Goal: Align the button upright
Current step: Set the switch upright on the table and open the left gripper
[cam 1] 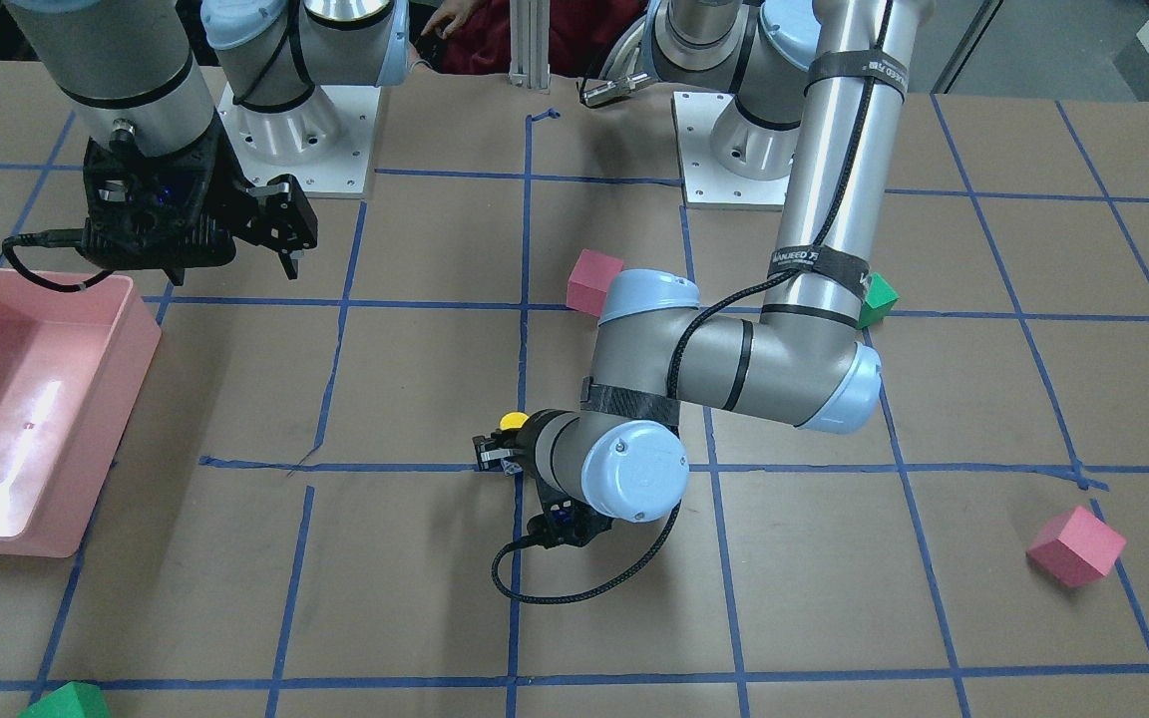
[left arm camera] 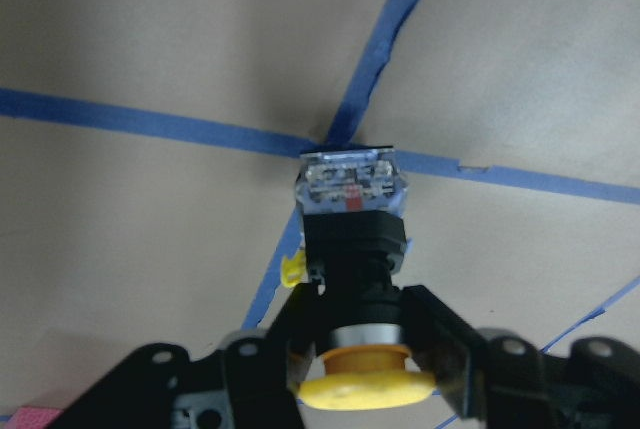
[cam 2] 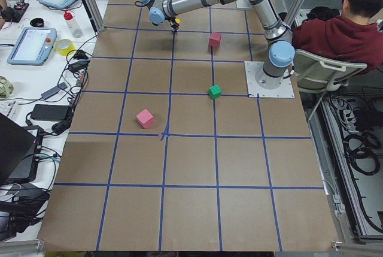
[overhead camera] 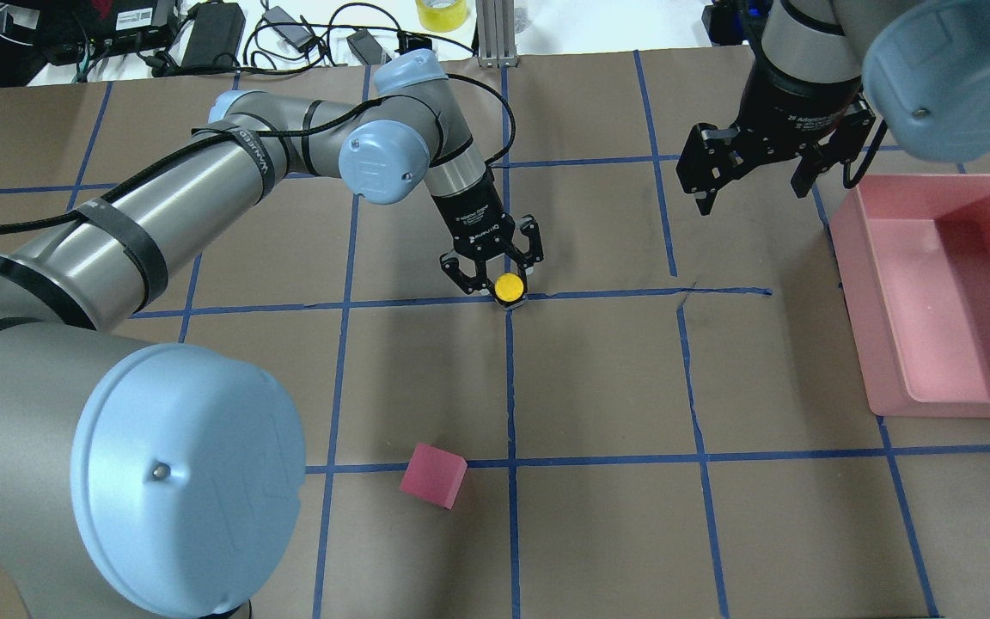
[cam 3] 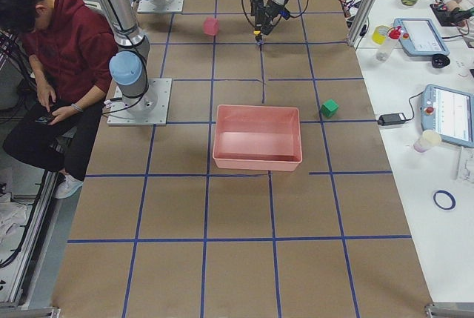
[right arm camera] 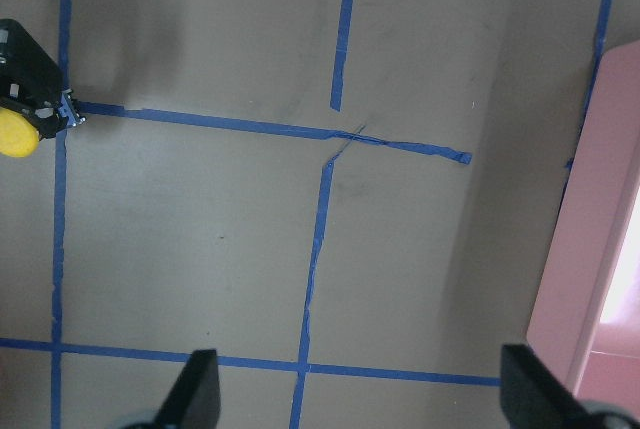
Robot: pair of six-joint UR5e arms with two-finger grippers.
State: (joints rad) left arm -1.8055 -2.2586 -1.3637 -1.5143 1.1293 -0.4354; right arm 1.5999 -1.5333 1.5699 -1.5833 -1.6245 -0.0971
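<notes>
The left gripper [overhead camera: 499,277] is seen clamped on the button [overhead camera: 510,287], its fingers [left arm camera: 445,334] pressed against the black body just under the yellow cap. The button is held upright, with the cap toward the wrist and the silvery base block pointing down. The base appears to rest on the table [overhead camera: 598,378], though contact cannot be confirmed from the wrist view. It is placed over a crossing of the blue tape lines [overhead camera: 426,302], near the middle of the surface and well away from every edge. The right gripper [overhead camera: 753,196] is held above the paper with its fingers spread apart and nothing between them, well apart from the button, on the side of the table's right end. Just beside it, further toward that end, a pink tray [overhead camera: 933,404] is set. A pink cube [overhead camera: 433,474] is found nearer the robot's edge of the table, well apart from the button.
</notes>
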